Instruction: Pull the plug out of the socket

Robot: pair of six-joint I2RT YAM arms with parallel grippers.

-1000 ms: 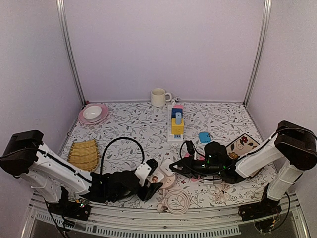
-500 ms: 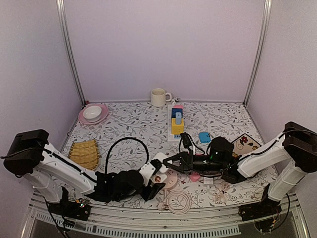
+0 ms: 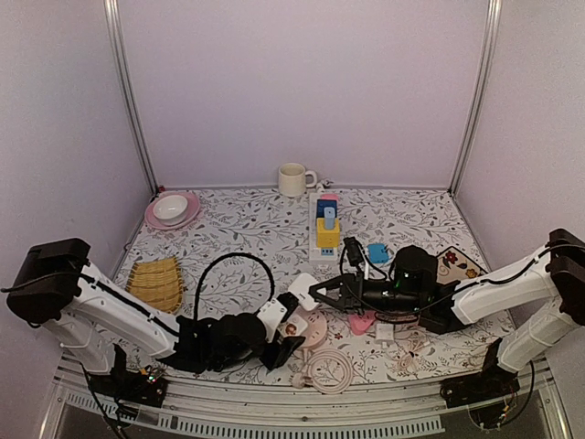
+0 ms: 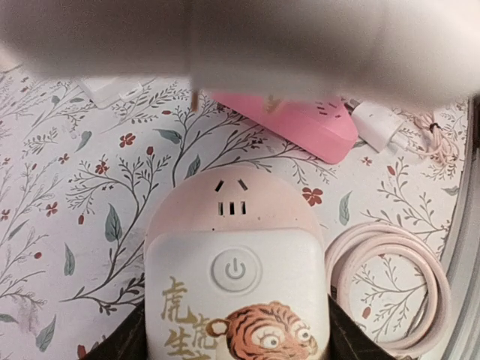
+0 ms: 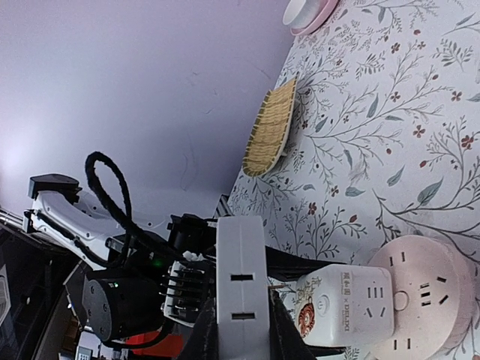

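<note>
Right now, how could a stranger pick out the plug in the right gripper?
On the floral table, find the round pink socket at the front. Just beyond it the right gripper holds the plug: the higher of the two white blocks.

Top camera looks down; both wrist cameras share socket (image 4: 236,300)

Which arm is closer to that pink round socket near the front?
Left. The left gripper has its jaws on the tiger-print block right by the socket; the right gripper holds the white plug clear of it, just beyond.
</note>
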